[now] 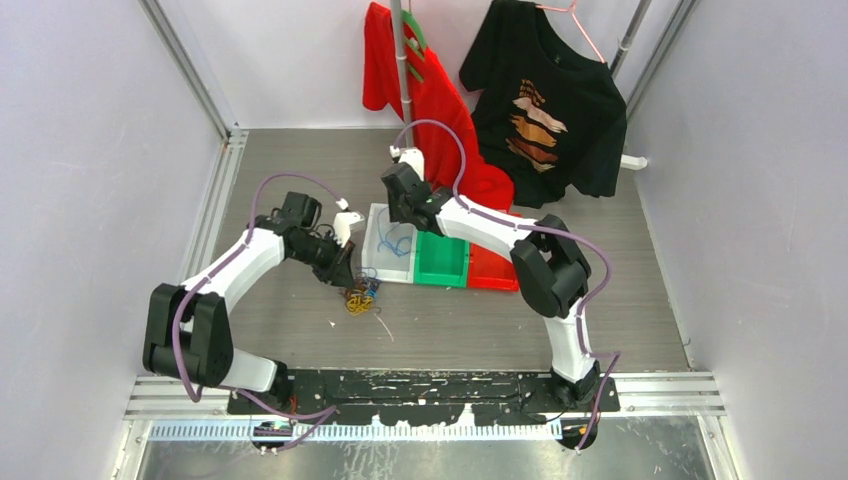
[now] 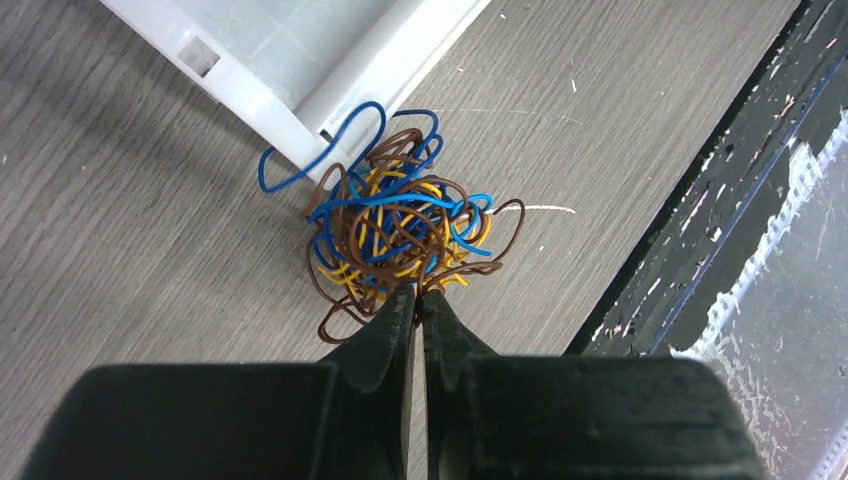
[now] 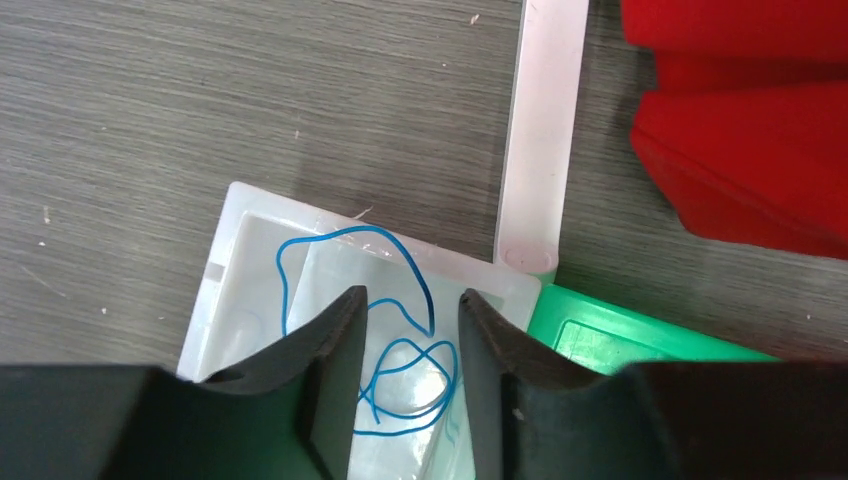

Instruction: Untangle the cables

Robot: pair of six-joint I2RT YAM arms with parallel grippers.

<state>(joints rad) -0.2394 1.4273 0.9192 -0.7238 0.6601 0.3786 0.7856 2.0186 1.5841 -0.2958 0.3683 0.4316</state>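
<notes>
Desk: grey wood-grain desk [image 1: 480, 320]; both arms reach out over its middle.
Main tangle: ball of thin blue, yellow and dark brown cables [image 2: 400, 225] lying on the desk just beside the near corner of the shallow white plastic tray [image 2: 290, 110]. One blue loop reaches the tray's corner. The strands are tightly interwoven, with brown loops trailing outward.
Freed strand: a single blue cable [image 3: 340, 232] lies loose inside the white tray, apart from the ball.
Left end effector [image 2: 418, 300]: fingers pressed together, tips at the near edge of the ball where brown loops cross. I cannot tell whether a strand is caught between them.
Right end effector [image 3: 410, 300]: fingers spread, poised over the tray with the blue cable below and between them; it grips nothing.
Neighbours: green plastic bin [image 3: 620, 340] touching the tray's right side; red cloth [image 3: 740, 120] beyond it.
Step in hand: judged to be early sorting. One strand is out and most cables are knotted together, so the left arm looks set to work another strand free.
Next move calls for: a sure pinch on one strand only, then a slow pull away from the ball. The other arm may need to pin the mass.
Risk: the whole ball could lift or drag instead of one cable sliding out.
</notes>
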